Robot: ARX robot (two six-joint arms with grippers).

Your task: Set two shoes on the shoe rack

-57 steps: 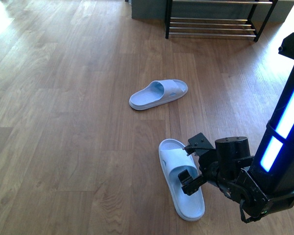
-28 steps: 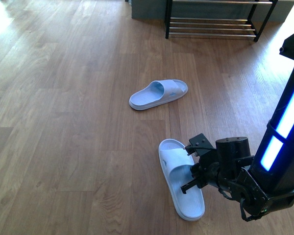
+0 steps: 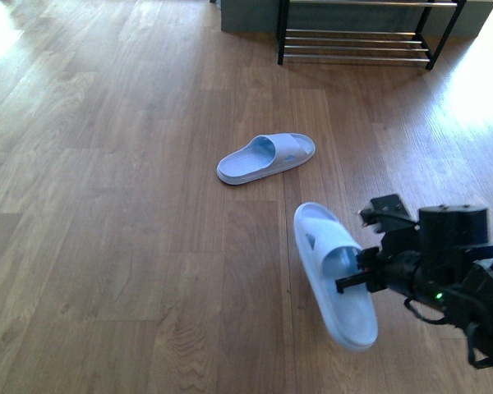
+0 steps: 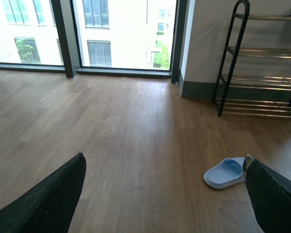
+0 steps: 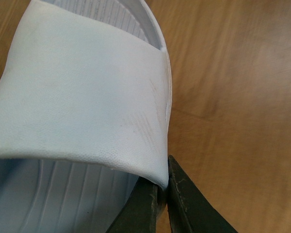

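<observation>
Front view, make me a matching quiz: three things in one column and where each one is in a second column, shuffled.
Things:
1. near slide
2. far slide
3. shoe rack

Places:
A. standing at the far end of the floor
B. held up, tilted, in the right gripper
C. lying sole down on the floor, on its own

Pairs: 1-B, 2-C, 3-A

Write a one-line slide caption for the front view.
Right pincer holds one pale blue slide tilted above the wood floor; the second slide lies ahead, short of the shoe rack.
</observation>
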